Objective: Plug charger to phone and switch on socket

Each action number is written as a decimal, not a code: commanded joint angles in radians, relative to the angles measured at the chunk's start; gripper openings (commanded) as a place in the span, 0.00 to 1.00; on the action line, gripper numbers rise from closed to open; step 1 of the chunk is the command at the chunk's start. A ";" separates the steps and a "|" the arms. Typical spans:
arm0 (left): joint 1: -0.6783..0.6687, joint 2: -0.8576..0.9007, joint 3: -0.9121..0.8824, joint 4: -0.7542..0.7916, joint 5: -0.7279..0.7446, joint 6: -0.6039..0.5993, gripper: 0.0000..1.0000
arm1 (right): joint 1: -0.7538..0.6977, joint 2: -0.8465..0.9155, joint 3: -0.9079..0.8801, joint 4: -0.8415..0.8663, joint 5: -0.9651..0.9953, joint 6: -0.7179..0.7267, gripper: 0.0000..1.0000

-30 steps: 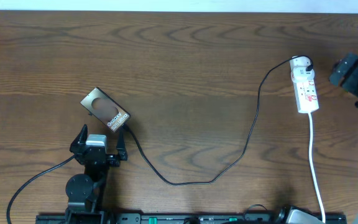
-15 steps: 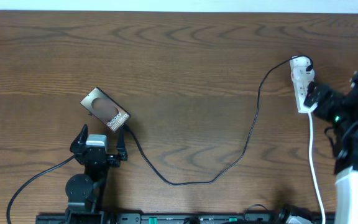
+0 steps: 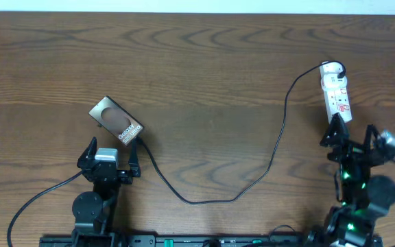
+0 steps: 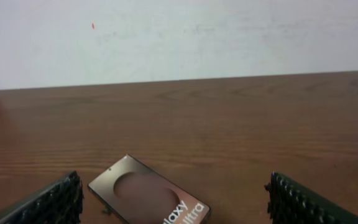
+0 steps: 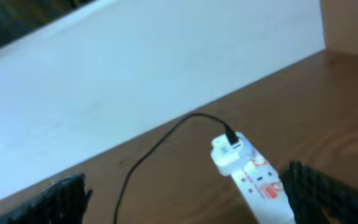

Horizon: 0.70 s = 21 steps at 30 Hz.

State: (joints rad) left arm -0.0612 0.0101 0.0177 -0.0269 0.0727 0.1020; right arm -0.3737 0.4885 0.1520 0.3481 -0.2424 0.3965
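Note:
The phone (image 3: 117, 121) lies flat at the left, brown face up, and also shows in the left wrist view (image 4: 148, 196). The charger cable (image 3: 204, 201) runs from the phone's near-right end in a loop to a white adapter (image 3: 330, 68) at the socket's far end; I cannot tell whether its tip is seated in the phone. The white socket (image 3: 338, 96) lies at the right and shows in the right wrist view (image 5: 257, 183). My left gripper (image 3: 110, 159) is open and empty just in front of the phone. My right gripper (image 3: 352, 137) is open and empty at the socket's near end.
The left arm's thicker black cable (image 3: 33, 199) trails to the front left. A black rail (image 3: 184, 241) runs along the table's front edge. A white wall (image 4: 179, 37) stands behind the table's far edge. The socket's white cord is hidden behind my right arm.
My right arm has swung from beyond the socket's right side to the front, and its gripper now sits at the socket's near end. The left arm, phone and cable have not moved.

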 commanded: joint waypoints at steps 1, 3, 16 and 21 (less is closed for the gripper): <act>-0.004 -0.006 -0.013 -0.039 0.020 -0.002 0.91 | 0.009 -0.084 -0.101 0.097 -0.004 0.109 0.99; -0.004 -0.006 -0.013 -0.039 0.020 -0.002 0.91 | 0.014 -0.140 -0.148 0.137 -0.003 0.146 0.99; -0.004 -0.006 -0.013 -0.039 0.020 -0.002 0.91 | 0.074 -0.471 -0.147 -0.096 0.012 0.150 0.99; -0.004 -0.006 -0.013 -0.039 0.020 -0.002 0.91 | 0.074 -0.474 -0.147 -0.181 0.003 0.149 0.99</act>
State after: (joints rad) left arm -0.0620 0.0105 0.0177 -0.0273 0.0727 0.1020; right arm -0.3088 0.0216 0.0067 0.1959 -0.2367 0.5350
